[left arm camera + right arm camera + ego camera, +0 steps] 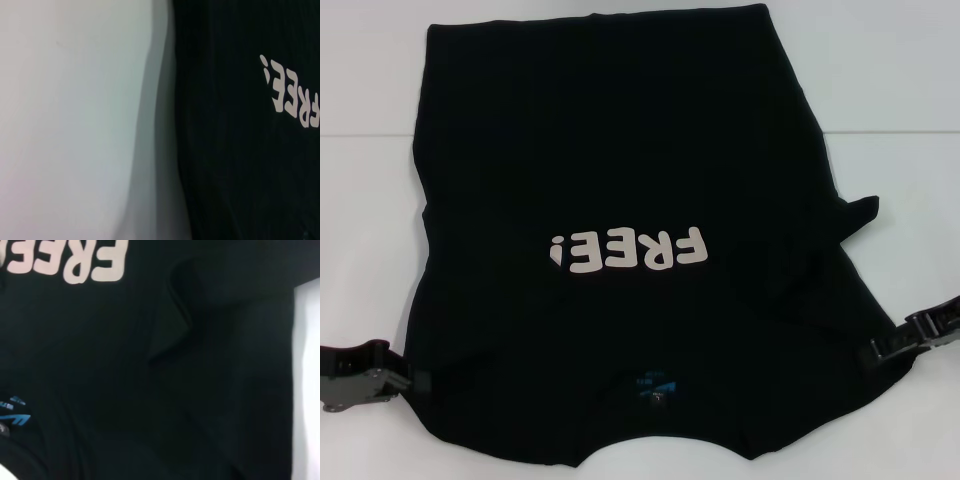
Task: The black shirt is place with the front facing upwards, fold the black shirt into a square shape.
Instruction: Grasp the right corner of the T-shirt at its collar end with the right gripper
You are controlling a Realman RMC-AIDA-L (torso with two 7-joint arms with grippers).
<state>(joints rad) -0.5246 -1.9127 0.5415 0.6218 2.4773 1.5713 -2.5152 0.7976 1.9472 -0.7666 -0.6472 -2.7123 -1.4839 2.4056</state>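
The black shirt lies spread front-up on the white table, collar toward me, with its cream "FREE!" letters upside down and the blue neck label near the front edge. One sleeve tip pokes out on the right. My left gripper sits low at the shirt's near left edge, and my right gripper meets its near right edge. The left wrist view shows the shirt's side edge beside bare table. The right wrist view shows the shirt with a raised crease.
White table surrounds the shirt on the left, right and far side. A faint seam line crosses the table at the right.
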